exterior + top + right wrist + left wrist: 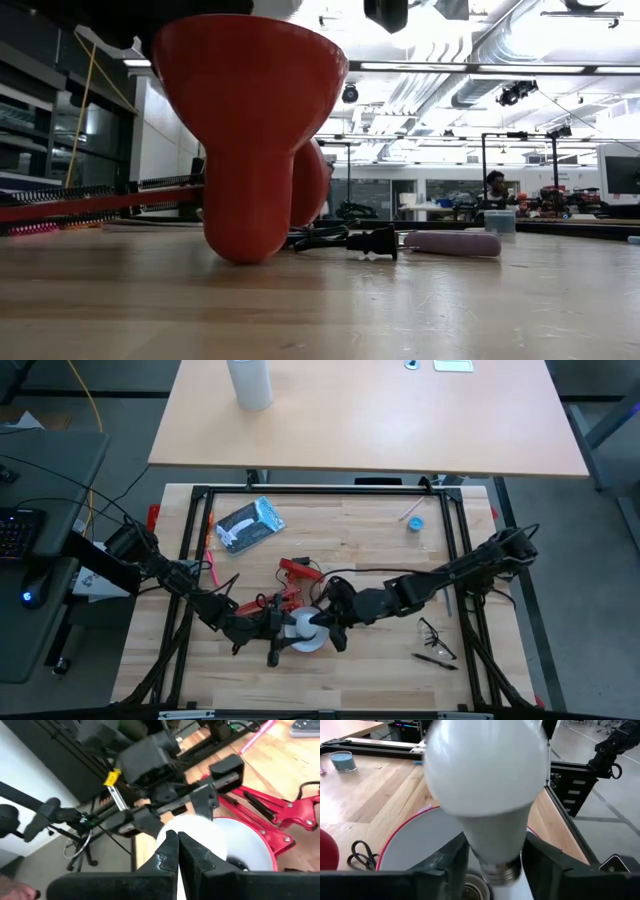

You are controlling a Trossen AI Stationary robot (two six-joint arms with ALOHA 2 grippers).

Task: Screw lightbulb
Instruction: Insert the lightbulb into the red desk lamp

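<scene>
The white lightbulb [485, 770] is upright between my left gripper's [495, 865] fingers, its grey screw base [499, 871] pointing down at the socket in the lamp shade [420, 845]. The red lamp [295, 575] lies on the table at middle front. In the low view its shade [250, 130] stands on its narrow back end, mouth up. My left gripper [285, 628] is on the shade's left. My right gripper [328, 628] is on its right, shut at the bulb's round top. My left gripper pinches the bulb's tapered neck [492, 837] between its two fingers [451, 862], just above the screw base. The bulb stands upright with its round end up. Its base is over the shade's socket; whether the threads touch, I cannot tell. My right gripper is closed on nothing at the bulb's round end, the two fingers [192, 852] almost together. It comes slanting down from the table's right side. The fingertips hide whether they touch the bulb.
A small blue round object [415, 523] and a silver-blue packet [248, 525] lie toward the far side. Glasses [437, 632] lie at front right, a pink pen [212, 565] at left. The lamp's black cord and plug [370, 240] lie behind the shade. A black frame [330, 490] edges the table.
</scene>
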